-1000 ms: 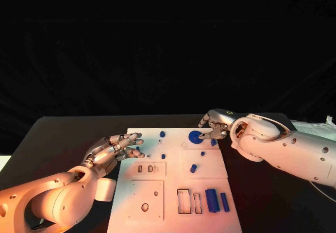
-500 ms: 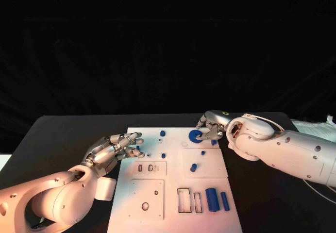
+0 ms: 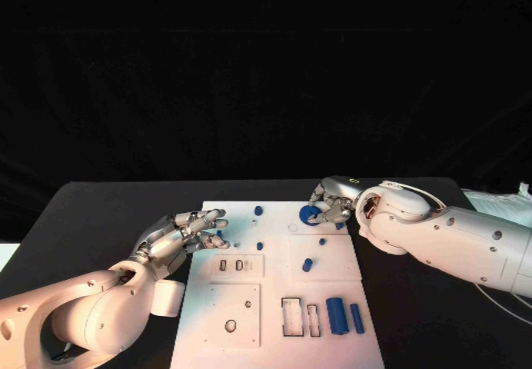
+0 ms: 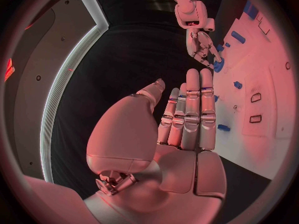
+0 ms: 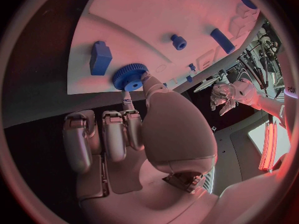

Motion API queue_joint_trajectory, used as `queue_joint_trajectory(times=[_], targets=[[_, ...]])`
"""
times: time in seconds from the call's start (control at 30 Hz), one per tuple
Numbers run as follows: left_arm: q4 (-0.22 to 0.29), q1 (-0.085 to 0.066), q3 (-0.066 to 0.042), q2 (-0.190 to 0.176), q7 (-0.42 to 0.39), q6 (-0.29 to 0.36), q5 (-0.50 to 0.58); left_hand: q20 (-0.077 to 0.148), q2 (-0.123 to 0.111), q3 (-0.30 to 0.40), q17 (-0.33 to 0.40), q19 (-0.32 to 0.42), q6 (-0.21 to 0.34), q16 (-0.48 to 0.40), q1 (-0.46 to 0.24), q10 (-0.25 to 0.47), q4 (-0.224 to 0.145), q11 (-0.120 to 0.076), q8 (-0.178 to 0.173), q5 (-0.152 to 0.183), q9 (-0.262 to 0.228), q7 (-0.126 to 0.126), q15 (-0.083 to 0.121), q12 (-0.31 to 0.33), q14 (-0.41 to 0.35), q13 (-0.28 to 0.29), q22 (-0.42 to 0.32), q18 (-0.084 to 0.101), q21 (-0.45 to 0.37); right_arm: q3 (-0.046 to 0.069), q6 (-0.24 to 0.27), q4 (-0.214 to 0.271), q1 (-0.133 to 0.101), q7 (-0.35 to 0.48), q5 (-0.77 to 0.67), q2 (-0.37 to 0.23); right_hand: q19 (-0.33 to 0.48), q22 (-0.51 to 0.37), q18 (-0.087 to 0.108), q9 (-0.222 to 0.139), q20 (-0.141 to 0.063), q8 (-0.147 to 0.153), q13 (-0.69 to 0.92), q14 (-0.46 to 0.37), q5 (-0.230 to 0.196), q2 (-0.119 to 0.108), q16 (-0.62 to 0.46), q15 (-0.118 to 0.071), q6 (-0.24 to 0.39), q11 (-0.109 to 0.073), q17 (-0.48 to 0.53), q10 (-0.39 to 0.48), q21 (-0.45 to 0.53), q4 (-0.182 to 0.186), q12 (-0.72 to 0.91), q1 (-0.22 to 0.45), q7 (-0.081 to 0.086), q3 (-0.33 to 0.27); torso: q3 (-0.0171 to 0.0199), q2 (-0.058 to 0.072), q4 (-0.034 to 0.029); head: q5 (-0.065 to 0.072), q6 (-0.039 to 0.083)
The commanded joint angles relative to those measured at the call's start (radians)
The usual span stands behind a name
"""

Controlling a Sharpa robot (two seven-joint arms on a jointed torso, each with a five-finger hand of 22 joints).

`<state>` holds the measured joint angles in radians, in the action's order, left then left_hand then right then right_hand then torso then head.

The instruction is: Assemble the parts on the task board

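Observation:
The white task board (image 3: 277, 292) lies in the middle of the black table. At its far right corner my right hand (image 3: 330, 204) pinches a blue gear (image 3: 308, 215) between thumb and a fingertip; the gear (image 5: 129, 77) sits low over the board, beside a blue block (image 5: 99, 57). My left hand (image 3: 183, 234) hovers at the board's left edge, fingers (image 4: 190, 109) stretched out and holding nothing. Small blue pegs (image 3: 257, 211) (image 3: 306, 266) stand on the board. Two blue cylinders (image 3: 336, 317) lie at its near right, beside empty rectangular slots (image 3: 290, 318).
A pale bundle (image 3: 493, 204) lies at the table's right edge. Bare black tabletop (image 3: 111, 207) runs to the left of the board and beyond its far edge. My right forearm (image 3: 443, 234) slants across the table just right of the board.
My right arm has edged a little to the left, its hand staying on the blue gear at the same spot. The left hand has not moved.

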<state>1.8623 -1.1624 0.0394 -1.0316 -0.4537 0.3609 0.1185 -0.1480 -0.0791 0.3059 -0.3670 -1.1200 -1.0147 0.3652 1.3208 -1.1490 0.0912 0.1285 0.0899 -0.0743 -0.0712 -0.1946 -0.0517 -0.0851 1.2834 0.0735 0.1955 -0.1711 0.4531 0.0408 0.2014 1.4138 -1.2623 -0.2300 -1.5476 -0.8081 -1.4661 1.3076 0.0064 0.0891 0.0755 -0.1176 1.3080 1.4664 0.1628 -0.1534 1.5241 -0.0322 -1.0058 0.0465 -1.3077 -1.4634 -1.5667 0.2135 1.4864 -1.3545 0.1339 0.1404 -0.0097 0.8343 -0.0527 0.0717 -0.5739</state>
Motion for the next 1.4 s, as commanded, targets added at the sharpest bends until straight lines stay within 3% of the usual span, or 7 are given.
queue_joint_trajectory(times=[0.03,0.17,0.37,0.6,1.0,1.3,1.4], targets=[[0.001,-0.001,-0.001,0.001,-0.002,-0.023,0.001,-0.004,0.005,0.000,-0.001,0.005,0.002,0.003,-0.006,0.005,-0.008,-0.001,-0.006,0.006,0.001,-0.003,0.001,0.005,-0.007,0.001,0.001,-0.009,0.003,-0.002,-0.034,-0.003,0.004,-0.003,-0.005,0.000,-0.105,0.263,-0.006,0.002,0.007,-0.005,0.201,0.086,0.010,0.013,0.006,0.008,-0.012,0.002,-0.168,-0.067,-0.004,-0.007,0.008,0.000,0.000,0.000,0.0005,0.000,0.0007,0.000,-0.001],[0.001,-0.001,-0.001,0.000,-0.001,-0.023,0.001,-0.004,0.005,0.000,-0.001,0.005,0.002,0.003,-0.006,0.005,-0.008,-0.001,-0.006,0.006,0.001,-0.003,0.001,0.005,-0.007,0.001,0.001,-0.009,0.003,-0.002,-0.036,-0.002,0.005,-0.002,-0.008,-0.001,-0.105,0.263,-0.006,0.004,0.006,-0.010,0.207,0.087,0.022,0.024,0.008,0.007,-0.022,0.000,-0.172,-0.070,-0.004,-0.014,0.014,-0.008,-0.002,0.007,0.0003,0.001,0.0001,0.000,-0.001],[0.000,-0.001,-0.001,0.001,-0.001,-0.023,0.001,-0.004,0.005,0.000,-0.001,0.005,0.002,0.003,-0.006,0.005,-0.008,-0.001,-0.006,0.006,0.001,-0.003,0.001,0.005,-0.007,0.001,0.001,-0.009,0.003,-0.002,-0.022,0.002,0.006,0.004,-0.031,0.000,-0.105,0.263,-0.006,0.014,-0.002,-0.030,0.219,0.087,0.005,0.075,0.010,-0.005,-0.071,-0.015,-0.177,-0.077,-0.004,-0.058,0.027,-0.068,-0.019,0.063,0.0003,0.000,-0.0004,0.001,-0.001],[0.000,-0.001,-0.001,0.001,-0.002,-0.024,0.001,-0.005,0.005,0.000,-0.004,0.006,0.002,0.005,-0.007,0.005,-0.009,-0.001,-0.007,0.006,0.000,-0.003,0.000,0.005,-0.009,0.001,0.002,-0.009,0.004,-0.002,0.091,0.022,0.008,0.034,-0.100,0.004,-0.105,0.263,-0.006,0.028,-0.017,-0.052,0.233,0.090,-0.006,0.105,0.017,-0.021,-0.126,-0.034,-0.193,-0.086,-0.004,-0.111,0.044,-0.106,-0.041,0.120,0.0005,0.000,0.0004,0.000,-0.001],[-0.001,-0.001,-0.001,0.003,-0.002,-0.025,0.001,-0.005,0.005,0.000,-0.004,0.006,0.002,0.005,-0.007,0.005,-0.009,-0.001,-0.007,0.006,0.000,-0.003,0.000,0.005,-0.009,0.001,0.002,-0.009,0.004,-0.002,0.156,0.094,0.006,0.030,-0.136,0.060,-0.105,0.263,-0.006,0.029,-0.022,-0.038,0.231,0.090,-0.013,0.088,0.017,-0.023,-0.121,-0.034,-0.193,-0.085,-0.004,-0.104,0.040,-0.044,-0.040,0.119,-0.0007,0.001,-0.0005,-0.010,0.003],[0.000,-0.001,-0.001,0.005,-0.001,-0.028,0.001,-0.005,0.005,0.000,-0.004,0.006,0.002,0.005,-0.007,0.005,-0.009,-0.001,-0.007,0.006,0.000,-0.003,0.000,0.005,-0.009,0.001,0.002,-0.009,0.004,-0.008,0.178,0.079,0.002,0.015,-0.190,0.139,-0.105,0.263,-0.006,0.029,-0.022,-0.034,0.231,0.091,-0.016,0.085,0.017,-0.022,-0.119,-0.033,-0.195,-0.085,-0.004,-0.102,0.040,-0.033,-0.039,0.120,-0.0019,0.001,-0.0030,-0.009,0.005],[-0.001,-0.001,-0.001,0.007,-0.001,-0.029,0.001,-0.005,0.005,0.000,-0.004,0.006,0.002,0.005,-0.007,0.005,-0.009,-0.001,-0.007,0.006,0.000,-0.003,0.000,0.005,-0.009,0.001,0.002,-0.009,0.004,-0.019,0.174,0.057,0.002,0.017,-0.197,0.177,-0.105,0.263,-0.006,0.028,-0.022,-0.033,0.231,0.091,-0.016,0.085,0.017,-0.022,-0.118,-0.033,-0.194,-0.085,-0.004,-0.102,0.039,-0.031,-0.039,0.121,-0.0006,0.002,-0.0023,-0.012,0.004]])
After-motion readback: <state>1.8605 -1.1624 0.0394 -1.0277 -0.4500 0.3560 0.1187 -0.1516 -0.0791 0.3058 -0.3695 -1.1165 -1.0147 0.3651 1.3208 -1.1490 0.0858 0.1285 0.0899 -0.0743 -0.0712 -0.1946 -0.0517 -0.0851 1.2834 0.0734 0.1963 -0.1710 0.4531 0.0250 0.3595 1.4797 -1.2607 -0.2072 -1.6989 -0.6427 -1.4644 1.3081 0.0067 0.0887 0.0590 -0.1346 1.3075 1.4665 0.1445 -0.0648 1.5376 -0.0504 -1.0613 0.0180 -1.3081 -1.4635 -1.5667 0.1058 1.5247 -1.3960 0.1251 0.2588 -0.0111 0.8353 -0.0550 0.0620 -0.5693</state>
